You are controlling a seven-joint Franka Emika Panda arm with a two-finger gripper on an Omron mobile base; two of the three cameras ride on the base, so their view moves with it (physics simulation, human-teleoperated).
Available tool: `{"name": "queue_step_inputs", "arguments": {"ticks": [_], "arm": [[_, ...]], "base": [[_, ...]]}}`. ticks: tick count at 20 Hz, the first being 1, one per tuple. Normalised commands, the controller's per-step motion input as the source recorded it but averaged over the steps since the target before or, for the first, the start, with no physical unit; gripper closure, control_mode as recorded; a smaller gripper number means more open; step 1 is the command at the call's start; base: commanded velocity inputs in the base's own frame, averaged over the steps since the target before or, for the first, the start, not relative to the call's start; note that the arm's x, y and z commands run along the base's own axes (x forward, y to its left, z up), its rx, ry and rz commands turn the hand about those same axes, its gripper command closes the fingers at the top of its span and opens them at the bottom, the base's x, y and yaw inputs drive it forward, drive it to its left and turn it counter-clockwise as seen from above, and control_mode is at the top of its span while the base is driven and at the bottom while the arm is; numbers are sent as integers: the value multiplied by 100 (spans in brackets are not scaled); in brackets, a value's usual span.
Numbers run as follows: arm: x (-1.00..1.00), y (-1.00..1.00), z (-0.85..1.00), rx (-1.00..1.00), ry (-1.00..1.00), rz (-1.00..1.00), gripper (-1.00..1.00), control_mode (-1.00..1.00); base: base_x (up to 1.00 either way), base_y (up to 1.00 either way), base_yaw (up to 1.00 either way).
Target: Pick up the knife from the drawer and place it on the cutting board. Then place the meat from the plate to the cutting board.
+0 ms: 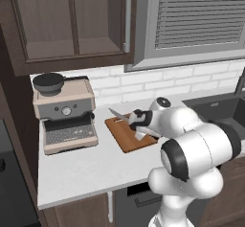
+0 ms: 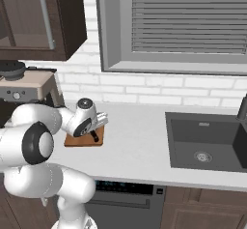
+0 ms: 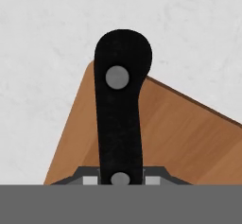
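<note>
Your gripper (image 1: 135,120) is clamped on the knife (image 1: 120,116), right over the board (image 1: 130,134). In the left base view the silver blade pokes out toward the coffee machine (image 1: 65,115), long axis running roughly level, up and to the left across the board's far corner. In the hand view you get the black handle (image 3: 120,114) dead centre with its two rivets, butt end pointing away from the camera over the board's corner (image 3: 90,67), white counter (image 3: 42,53) beyond. The blade is out of sight there, and the finger tips are mostly cut off at the bottom edge. In the right base view the wrist covers most of the knife; just a dark stub of handle (image 2: 95,136) shows below the hand, above the board (image 2: 83,141). You cannot tell whether the knife touches the wood. That view also gives you the sink (image 2: 207,143) off to the right.
</note>
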Motion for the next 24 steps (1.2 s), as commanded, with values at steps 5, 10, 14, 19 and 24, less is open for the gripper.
{"name": "queue_step_inputs", "arguments": {"ticks": [5, 10, 14, 19, 24], "arm": [[28, 5, -21, 0, 4, -4, 100, -100], [28, 3, -29, 0, 5, -4, 100, -100], [21, 0, -10, 0, 2, -4, 100, -100], [21, 0, -3, 0, 4, -7, 100, -100], [6, 0, -1, 0, 1, -14, 100, -100]], "base": [[0, 0, 0], [0, 0, 0], [0, 0, 0], [0, 0, 0], [0, 0, 0]]}}
